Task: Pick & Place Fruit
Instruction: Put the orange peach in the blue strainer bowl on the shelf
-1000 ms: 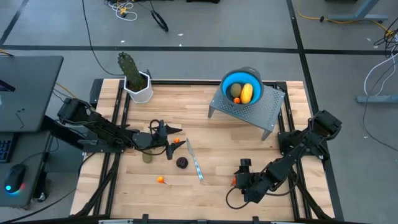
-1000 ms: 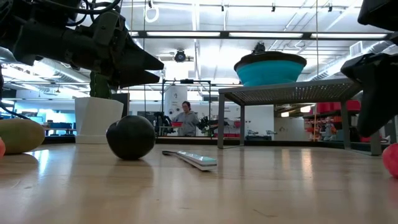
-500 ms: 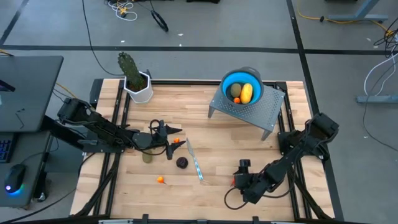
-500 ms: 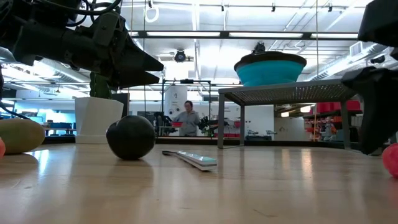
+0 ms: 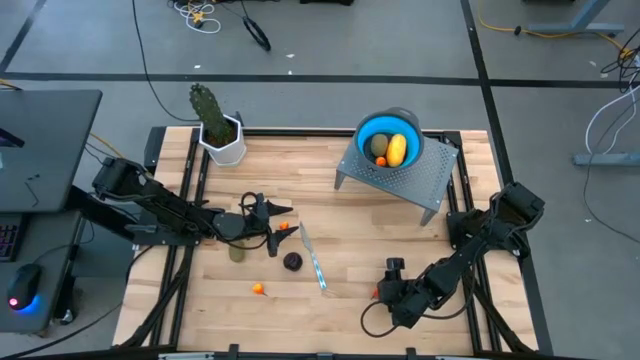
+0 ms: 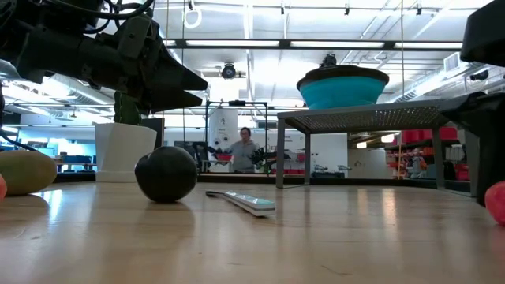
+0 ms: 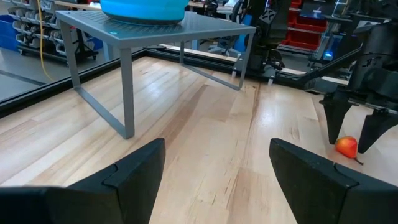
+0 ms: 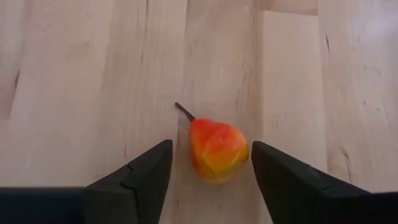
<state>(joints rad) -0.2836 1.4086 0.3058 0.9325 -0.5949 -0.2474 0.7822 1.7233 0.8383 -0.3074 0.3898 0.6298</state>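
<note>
- While its fingers stand parted to either side of a small orange-red pear, the right gripper sits low over the bench, near its front right; jaws apart and not touching the fruit, evidently lined up to close on it.
- Pear: lying on bare wood, stem pointing away from the gripper; also seen from the left wrist view, between the right gripper's fingers.
- Left gripper: parked left of centre, fingers spread wide and empty, apparently waiting.
- Fruit still loose near the left gripper: olive-brown oval, dark purple ball, tiny orange pieces.
- Knife: slim, lying between the two grippers; not part of the job.
- Blue bowl: on a grey perforated stand at the back right; already holds a yellow oblong and another olive-brown piece, so judged the destination.
- Cactus in white pot: back left corner, out of the way.
</note>
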